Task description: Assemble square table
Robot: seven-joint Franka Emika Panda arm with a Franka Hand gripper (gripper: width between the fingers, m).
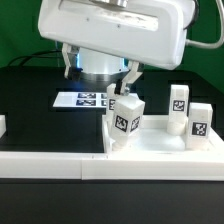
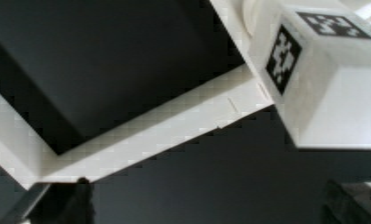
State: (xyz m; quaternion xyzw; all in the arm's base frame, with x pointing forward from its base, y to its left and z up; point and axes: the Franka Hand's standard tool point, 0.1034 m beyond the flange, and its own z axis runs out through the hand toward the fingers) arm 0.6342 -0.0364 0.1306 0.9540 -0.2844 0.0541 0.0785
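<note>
Nearest, 1 upright leg (image 1: 126,118) on the tabletop (image 1: 160,148) stands just below the gripper (image 1: 119,88), jaws released, holding nothing.

White tabletop (image 1: 160,148) carries four upright tagged legs (image 1: 126,118).

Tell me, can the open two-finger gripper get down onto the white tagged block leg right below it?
Probably yes: the gripper hangs open just above the white tagged block leg, with nothing between them; the neighbouring legs stand apart.
</note>
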